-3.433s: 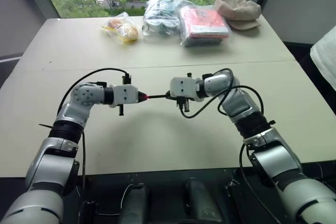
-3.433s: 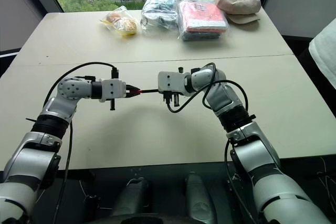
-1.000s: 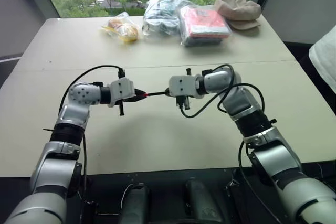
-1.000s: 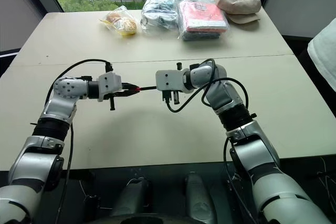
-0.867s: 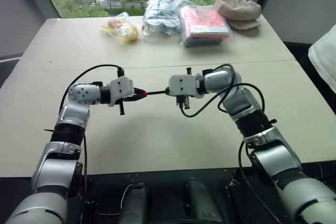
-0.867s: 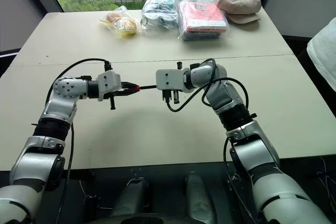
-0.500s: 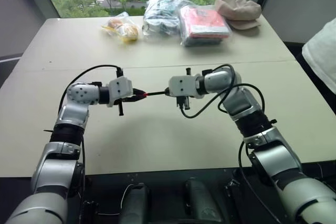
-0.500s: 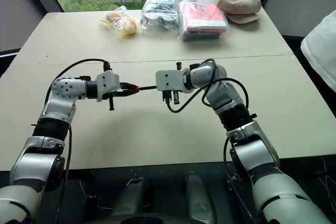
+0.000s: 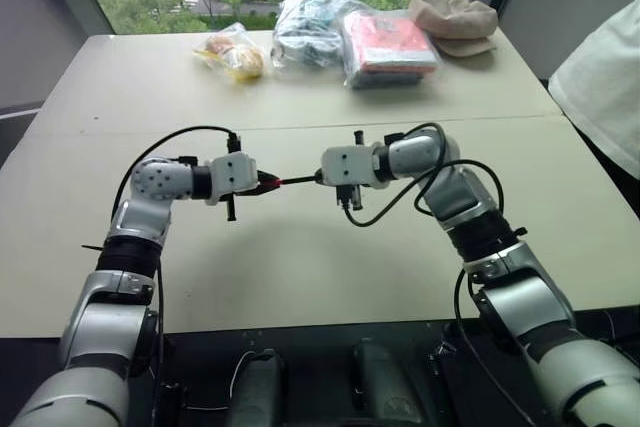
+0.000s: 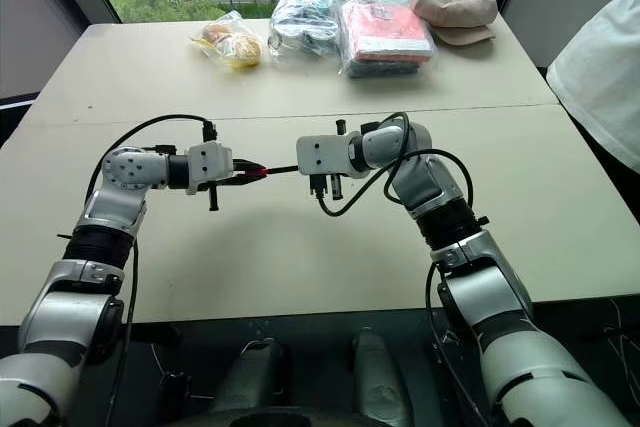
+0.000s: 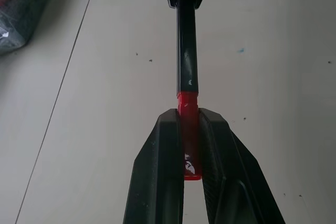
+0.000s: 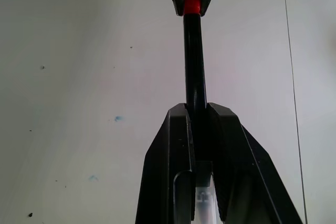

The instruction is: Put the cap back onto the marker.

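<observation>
The cap (image 11: pixel 189 135) sits clamped in your left gripper (image 11: pixel 190 150), its open end meeting the marker (image 11: pixel 186 51); whether it is fully seated you cannot tell. Your right gripper (image 12: pixel 197 129) is closed on the marker's other end, hiding it. Head views show both held level above the beige table (image 9: pixel 300 267); wrist views show the joint. 4 bundles (image 9: pixel 385 45) lie by the window.

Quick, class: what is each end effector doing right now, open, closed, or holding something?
Left end effector: closed on the red cap.
Right end effector: closed on the black marker.
</observation>
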{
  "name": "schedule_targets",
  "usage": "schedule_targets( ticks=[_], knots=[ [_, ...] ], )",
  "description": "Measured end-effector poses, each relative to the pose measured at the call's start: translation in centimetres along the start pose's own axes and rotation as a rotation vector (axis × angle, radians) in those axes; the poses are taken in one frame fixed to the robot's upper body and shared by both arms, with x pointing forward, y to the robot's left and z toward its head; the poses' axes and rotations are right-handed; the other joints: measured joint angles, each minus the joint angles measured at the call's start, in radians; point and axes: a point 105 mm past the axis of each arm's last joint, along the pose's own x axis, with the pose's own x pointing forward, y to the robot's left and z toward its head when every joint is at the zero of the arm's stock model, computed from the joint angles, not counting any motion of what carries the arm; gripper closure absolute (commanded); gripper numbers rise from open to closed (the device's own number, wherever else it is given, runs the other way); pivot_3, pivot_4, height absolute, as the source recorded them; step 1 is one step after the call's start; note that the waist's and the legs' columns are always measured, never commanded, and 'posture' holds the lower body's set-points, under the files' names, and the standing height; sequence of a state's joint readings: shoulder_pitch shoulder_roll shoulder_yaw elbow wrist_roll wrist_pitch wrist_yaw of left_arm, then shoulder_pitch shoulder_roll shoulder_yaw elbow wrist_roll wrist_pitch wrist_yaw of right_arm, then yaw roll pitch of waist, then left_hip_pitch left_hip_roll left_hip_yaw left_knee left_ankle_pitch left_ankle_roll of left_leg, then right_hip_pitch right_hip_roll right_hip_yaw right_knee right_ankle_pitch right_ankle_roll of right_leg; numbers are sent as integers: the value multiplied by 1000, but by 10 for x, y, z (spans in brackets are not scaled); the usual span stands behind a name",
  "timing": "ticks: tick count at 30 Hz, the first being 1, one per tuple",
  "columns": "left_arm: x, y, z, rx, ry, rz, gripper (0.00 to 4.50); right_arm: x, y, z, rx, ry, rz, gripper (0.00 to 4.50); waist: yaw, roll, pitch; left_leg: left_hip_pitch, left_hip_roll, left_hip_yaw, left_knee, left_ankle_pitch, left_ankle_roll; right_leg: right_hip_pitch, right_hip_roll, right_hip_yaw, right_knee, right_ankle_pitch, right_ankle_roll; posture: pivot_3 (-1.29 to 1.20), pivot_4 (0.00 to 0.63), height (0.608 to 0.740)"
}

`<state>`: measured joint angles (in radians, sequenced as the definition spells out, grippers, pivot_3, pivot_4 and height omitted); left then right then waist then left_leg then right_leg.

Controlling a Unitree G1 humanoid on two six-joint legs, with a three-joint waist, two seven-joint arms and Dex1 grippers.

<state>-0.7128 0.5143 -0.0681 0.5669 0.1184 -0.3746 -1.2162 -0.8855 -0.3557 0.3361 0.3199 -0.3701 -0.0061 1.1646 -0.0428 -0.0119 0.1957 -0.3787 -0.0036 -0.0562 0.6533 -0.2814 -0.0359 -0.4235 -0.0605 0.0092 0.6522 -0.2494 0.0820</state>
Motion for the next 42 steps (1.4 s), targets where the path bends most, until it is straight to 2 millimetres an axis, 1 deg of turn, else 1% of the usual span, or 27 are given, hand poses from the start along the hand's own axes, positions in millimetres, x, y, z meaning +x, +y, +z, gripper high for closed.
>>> schedule_targets(
  ticks=[4, 11, 18, 25, 31, 42],
  knots=[
    [3, -3, -1, 9, 16, -24, 4500, 1, 2, -1, -7, 14, 17, 4444, 0, 0, 0, 0, 0, 0, 0, 0, 0, 0, 0, 0, 0, 0, 0, 0, 150, 740],
    [5, -1, -3, 8, 31, -32, 4500, 3, 2, -1, -15, 24, 15, 4444, 0, 0, 0, 0, 0, 0, 0, 0, 0, 0, 0, 0, 0, 0, 0, 0, 150, 740],
    [7, 5, -2, -17, 6, 37, 4500, 1, -2, -2, 61, 14, -15, 4444, 1, 0, 0, -1, 0, 0, 1, 0, 0, 0, 0, 0, 0, 0, 0, 0, 150, 740],
    [2, 11, 3, -54, -63, 94, 4500, -6, -7, 0, 91, -28, -54, 4444, -1, 0, 0, -1, 0, 0, 1, 0, 0, -1, 0, 0, 1, 0, 0, 0, 150, 740],
    [0, 5, 3, -90, -82, 58, 4500, -7, -3, 1, 96, -40, -17, 4444, 0, 0, 0, -1, 0, 0, 1, 0, 0, -1, 0, 0, 1, 0, 0, 0, 150, 740],
    [0, -2, 3, -77, -76, -4, 4500, -7, 2, 1, 92, -39, 28, 4444, -1, 0, 0, -1, 0, 0, 1, 0, 0, -1, 0, 0, 1, 0, 0, 0, 150, 740]
  ],
)
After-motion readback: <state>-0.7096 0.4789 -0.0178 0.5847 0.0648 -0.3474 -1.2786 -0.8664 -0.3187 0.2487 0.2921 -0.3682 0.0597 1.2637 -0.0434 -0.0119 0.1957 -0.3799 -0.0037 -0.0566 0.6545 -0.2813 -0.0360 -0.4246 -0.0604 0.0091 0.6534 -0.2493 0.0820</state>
